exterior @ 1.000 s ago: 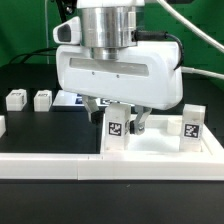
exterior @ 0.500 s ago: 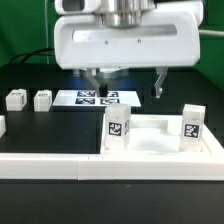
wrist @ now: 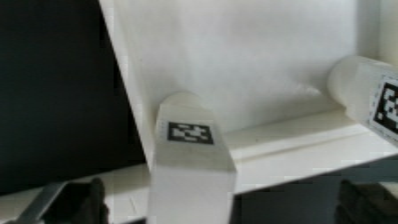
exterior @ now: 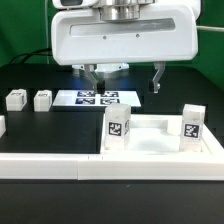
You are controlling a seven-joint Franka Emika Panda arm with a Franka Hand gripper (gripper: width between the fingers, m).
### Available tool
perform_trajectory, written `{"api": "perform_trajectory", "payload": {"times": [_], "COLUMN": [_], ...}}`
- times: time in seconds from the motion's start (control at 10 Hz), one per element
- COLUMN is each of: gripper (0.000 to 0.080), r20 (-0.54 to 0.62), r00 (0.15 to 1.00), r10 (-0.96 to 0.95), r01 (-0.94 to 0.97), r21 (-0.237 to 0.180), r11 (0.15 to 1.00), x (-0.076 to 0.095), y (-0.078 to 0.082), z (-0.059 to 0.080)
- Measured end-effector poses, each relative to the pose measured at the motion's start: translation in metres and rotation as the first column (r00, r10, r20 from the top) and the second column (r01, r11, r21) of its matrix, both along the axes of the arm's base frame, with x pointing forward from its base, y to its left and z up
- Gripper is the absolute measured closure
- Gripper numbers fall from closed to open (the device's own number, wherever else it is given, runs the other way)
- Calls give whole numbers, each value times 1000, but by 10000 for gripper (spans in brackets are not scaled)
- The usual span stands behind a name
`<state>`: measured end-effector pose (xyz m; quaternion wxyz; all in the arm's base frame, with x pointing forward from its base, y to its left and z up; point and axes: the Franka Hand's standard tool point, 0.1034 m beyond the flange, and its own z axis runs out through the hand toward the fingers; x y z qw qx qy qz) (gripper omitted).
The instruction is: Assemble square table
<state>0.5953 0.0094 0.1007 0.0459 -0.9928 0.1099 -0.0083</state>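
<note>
One long white rail (exterior: 45, 165) is laid along the near edge. Behind it, at the exterior view's right, the square tabletop (exterior: 150, 148) is set, with a left upright leg (exterior: 117, 126) and a right upright leg (exterior: 191, 123) stood on it. Farther left, an outer loose leg (exterior: 15, 99) and an inner loose leg (exterior: 42, 99) are laid beside the marker board (exterior: 95, 98). Above, the gripper (exterior: 127, 80) is held wide apart.

This is a robotics lab bench. A matte black tabletop (exterior: 40, 125) stands before a plain green backdrop (exterior: 18, 30). A flat white marker board (exterior: 97, 98) printed with black-and-white square tags lies on it. Similar tags mark the upright white plastic block legs (exterior: 117, 128), and a bulky white robot wrist casing (exterior: 122, 42) hangs overhead.
</note>
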Motion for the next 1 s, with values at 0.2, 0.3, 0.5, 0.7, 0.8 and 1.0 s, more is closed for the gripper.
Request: {"api": "perform_trajectory", "payload": {"times": [0.2, 0.3, 0.5, 0.7, 0.8, 1.0], "gripper": [150, 150, 150, 150, 150, 150], "r20": [-26, -14, -7, -5, -5, -6], "r00": [1000, 1000, 1000, 1000, 1000, 1000], "r10": [6, 13, 18, 15, 16, 16], "r01": [-7, -13, -18, -16, -17, -17], "r21": [-24, -45, -78, -88, -91, -93], "r11": [1000, 999, 997, 996, 996, 996], "x": [-27, -33, -41, -42, -43, -44], "y": [2, 0, -14, -17, -17, -18], "z": [-34, -50, -77, -85, -89, -91]}}
